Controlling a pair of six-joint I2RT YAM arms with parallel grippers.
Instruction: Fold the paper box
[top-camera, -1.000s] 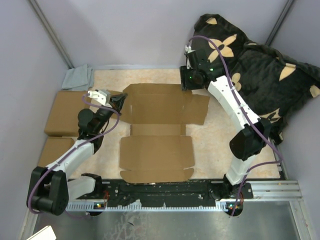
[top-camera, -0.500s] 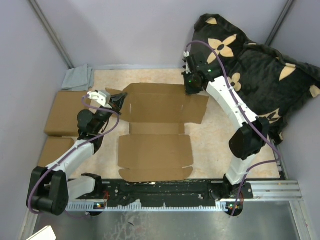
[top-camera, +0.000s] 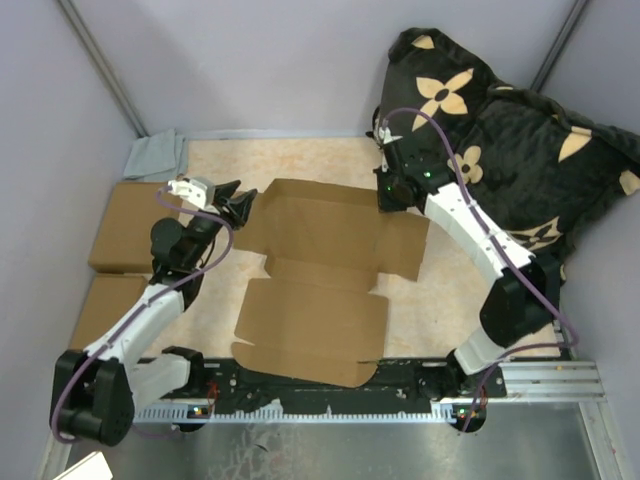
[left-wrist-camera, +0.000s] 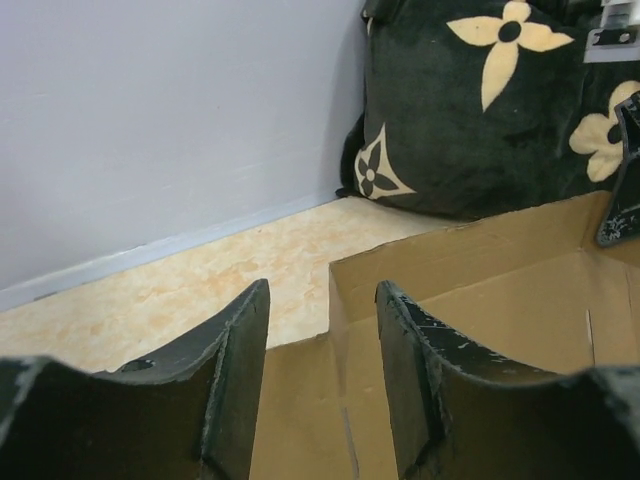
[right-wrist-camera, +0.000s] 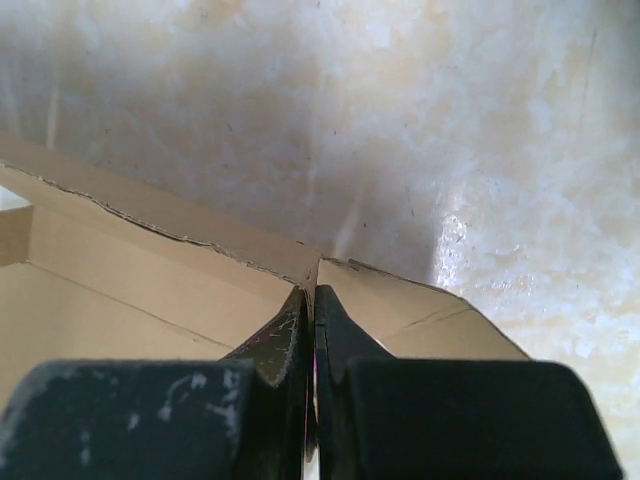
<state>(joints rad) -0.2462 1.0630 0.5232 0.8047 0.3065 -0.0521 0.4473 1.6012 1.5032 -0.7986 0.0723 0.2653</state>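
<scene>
Robot lab cell — bare grey walls (top-camera: 260, 60), aluminium mounting rail (top-camera: 550, 380).

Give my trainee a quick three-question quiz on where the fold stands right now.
1. True or false: the right hand is shut on an edge of the paper box.
2. The left hand is: A open; B shut on a flap; C out of view.
3. Name the grey thing at the far left.
Key: 1 true; 2 A; 3 cloth.
</scene>
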